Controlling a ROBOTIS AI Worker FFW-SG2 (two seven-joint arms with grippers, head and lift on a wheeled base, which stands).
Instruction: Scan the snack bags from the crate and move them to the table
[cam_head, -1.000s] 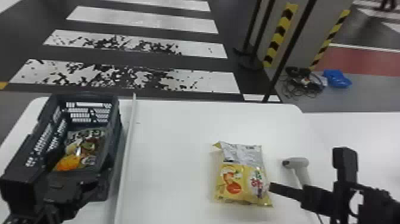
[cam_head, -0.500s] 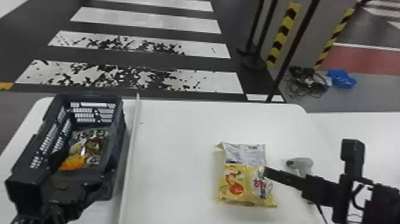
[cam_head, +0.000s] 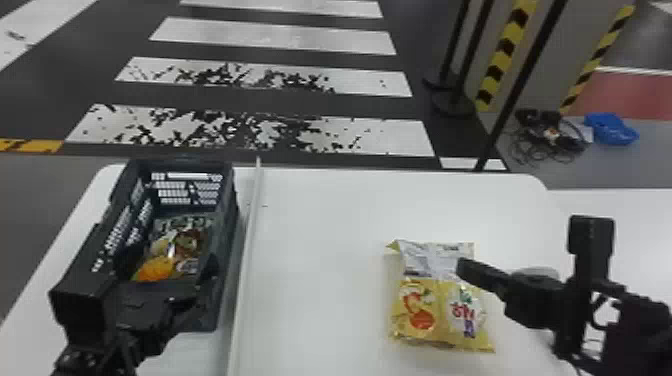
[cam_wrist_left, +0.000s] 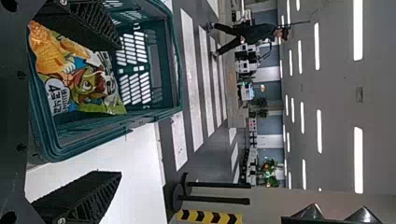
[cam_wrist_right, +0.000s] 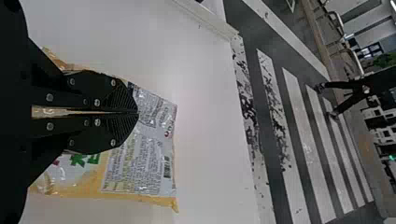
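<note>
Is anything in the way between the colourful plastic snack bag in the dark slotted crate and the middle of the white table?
Yes: the crate's side wall stands between the bag and the table's middle, then a long white strip. The bag would probably need lifting over both.

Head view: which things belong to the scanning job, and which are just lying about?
Job:
crate
snack bag inside
yellow snack bag on table
pale object beside right gripper, probably the scanner

Lying about:
blue object on floor
tangled cables
</note>
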